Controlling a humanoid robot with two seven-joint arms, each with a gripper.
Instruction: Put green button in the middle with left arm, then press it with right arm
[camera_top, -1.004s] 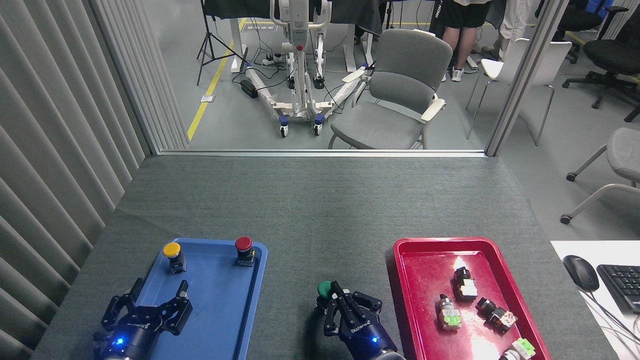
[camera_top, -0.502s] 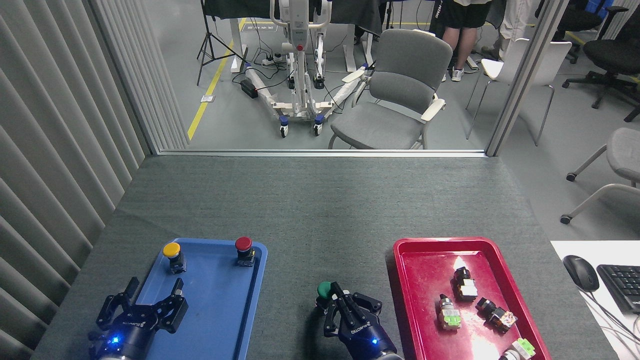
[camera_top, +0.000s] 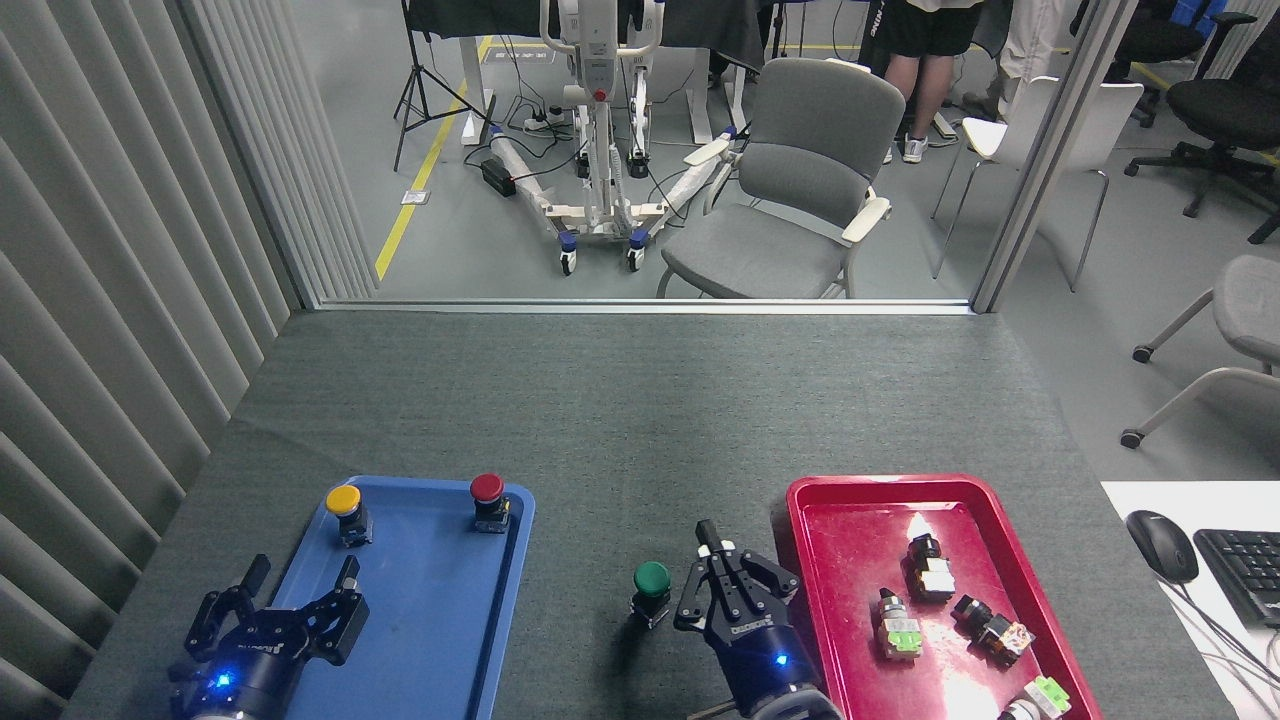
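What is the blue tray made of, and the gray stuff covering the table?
The blue tray looks like smooth molded plastic: it has rounded corners, a raised lip and a soft shine. The table cover looks like felt or thin carpet: it is matte and finely speckled, with a small wrinkle near its left edge.

A grey-green cloth-covered counter (camera_top: 620, 400) carried a blue tray (camera_top: 440, 620) at left, a red tray (camera_top: 850, 560) at right, and a green button (camera_top: 651, 590) standing between them.

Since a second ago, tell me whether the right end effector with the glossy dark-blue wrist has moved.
Yes. The right end effector has shifted right, off the round green-capped push button and closer to the red plastic tray.
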